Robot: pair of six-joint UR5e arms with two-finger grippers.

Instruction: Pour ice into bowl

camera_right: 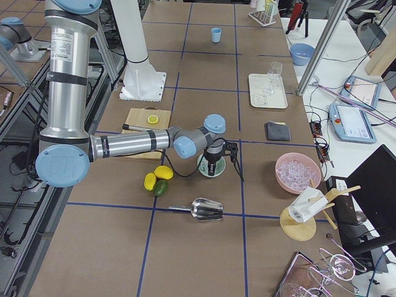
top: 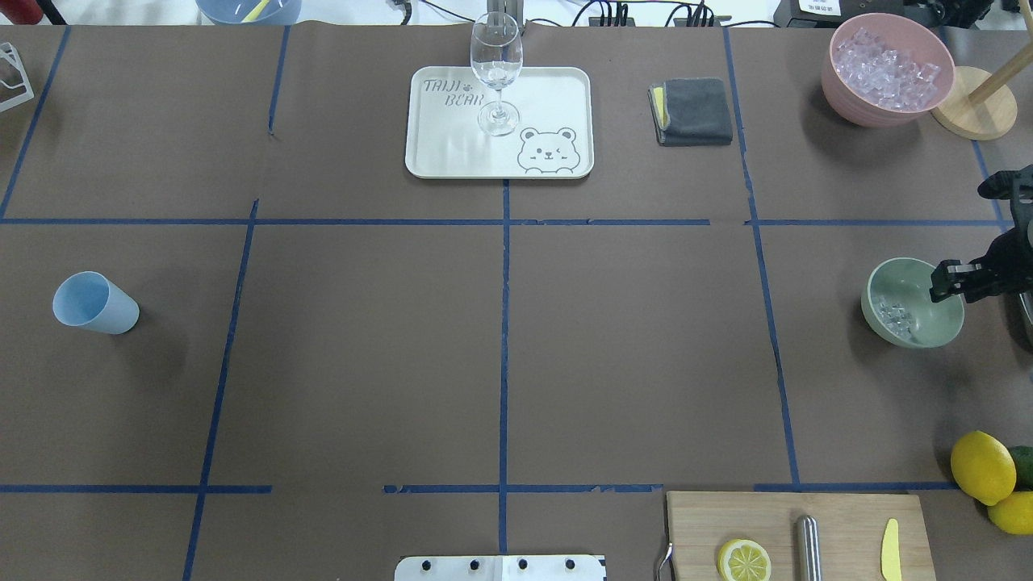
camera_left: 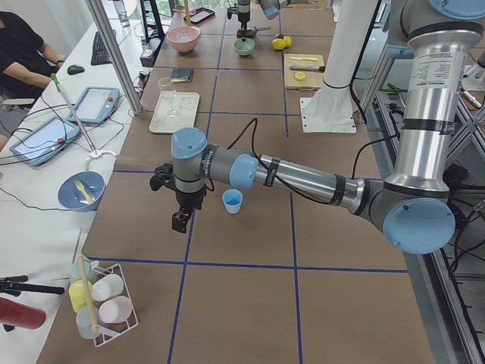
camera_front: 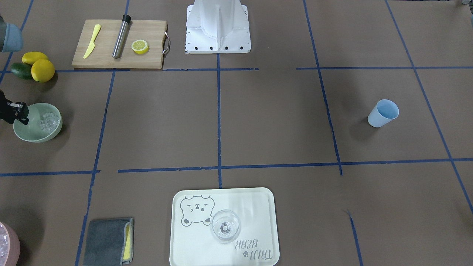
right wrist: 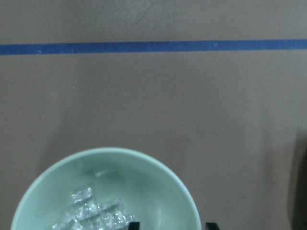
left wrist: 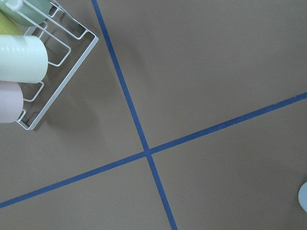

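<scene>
The table [top: 363, 363] is covered with matt brown paper, marked off with blue tape [top: 504, 323]. A smooth, glossy finish is seen inside the round pale mint-green bowl [top: 908, 282], where clear glassy ice cubes [top: 894, 315] glisten. The rectangular chopping board [camera_front: 107, 40] is of pale matt wood, and the brushed-metal cylinder [camera_front: 120, 38] on it is dully reflective. The folded grey cloth [top: 698, 111] looks soft and napped.

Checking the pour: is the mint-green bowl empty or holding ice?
Holding ice: a small cluster of clear cubes lies at the bottom of the bowl, well below its rim.
</scene>
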